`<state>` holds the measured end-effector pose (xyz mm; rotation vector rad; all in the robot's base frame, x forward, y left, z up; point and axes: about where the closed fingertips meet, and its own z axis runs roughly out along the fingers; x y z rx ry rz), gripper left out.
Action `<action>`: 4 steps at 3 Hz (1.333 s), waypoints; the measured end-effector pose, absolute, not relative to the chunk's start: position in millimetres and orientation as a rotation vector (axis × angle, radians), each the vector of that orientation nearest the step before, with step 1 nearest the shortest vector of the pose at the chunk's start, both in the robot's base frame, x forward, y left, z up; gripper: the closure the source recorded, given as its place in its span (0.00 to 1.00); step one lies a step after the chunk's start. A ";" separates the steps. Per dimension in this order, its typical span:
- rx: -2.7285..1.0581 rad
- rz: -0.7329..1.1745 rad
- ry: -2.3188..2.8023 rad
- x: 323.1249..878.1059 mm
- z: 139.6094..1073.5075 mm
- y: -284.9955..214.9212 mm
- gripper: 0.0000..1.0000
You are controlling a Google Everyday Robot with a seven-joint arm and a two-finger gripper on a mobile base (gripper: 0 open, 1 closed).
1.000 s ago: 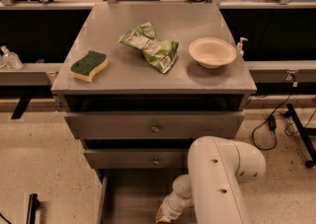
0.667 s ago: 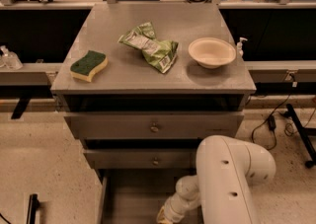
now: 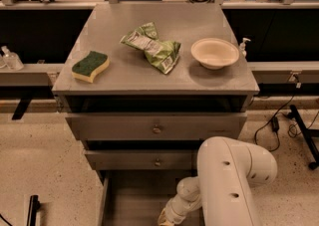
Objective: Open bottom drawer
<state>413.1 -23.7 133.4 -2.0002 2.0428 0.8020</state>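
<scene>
The camera looks down on a grey cabinet (image 3: 149, 83) with three drawers stacked in its front. On its flat top lie a yellow sponge (image 3: 90, 65) with a green scrubbing face near the left front corner, a crumpled green snack bag (image 3: 152, 48) around the middle, and a pale empty bowl (image 3: 215, 53) upright toward the right, each well apart from the others. A small pump bottle (image 3: 242, 47) stands just past the right edge of the top, behind the bowl. The top drawer (image 3: 119, 128) sits slightly out from the cabinet, with a round knob (image 3: 157, 130) at its centre; the middle drawer (image 3: 124, 160) below it is narrower and has its own small knob (image 3: 158, 162). The bottom drawer (image 3: 134, 195) stands open under these two, its plain grey inside showing from the middle drawer down to the lower edge of the view, with its left wall visible and its front panel cut off by that edge. The robot's white arm (image 3: 232, 180) fills the lower right, its thick rounded link in front of the right part of the open drawer, and a slimmer jointed section bends down and left from it. The gripper (image 3: 164, 218) is at the very bottom of the view, low over the bottom drawer's inside and mostly cut off by the edge; it is closed, but whether it has hold of anything cannot be told. Black cables (image 3: 271, 123) trail on the speckled floor (image 3: 40, 170) to the right of the cabinet.
</scene>
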 end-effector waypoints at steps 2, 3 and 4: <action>-2.000 0.802 2.043 413.1 133.4 -23.7 1.00; -2.000 0.802 2.043 413.6 133.5 -23.9 0.82; -2.000 0.802 2.043 414.5 133.9 -24.1 0.59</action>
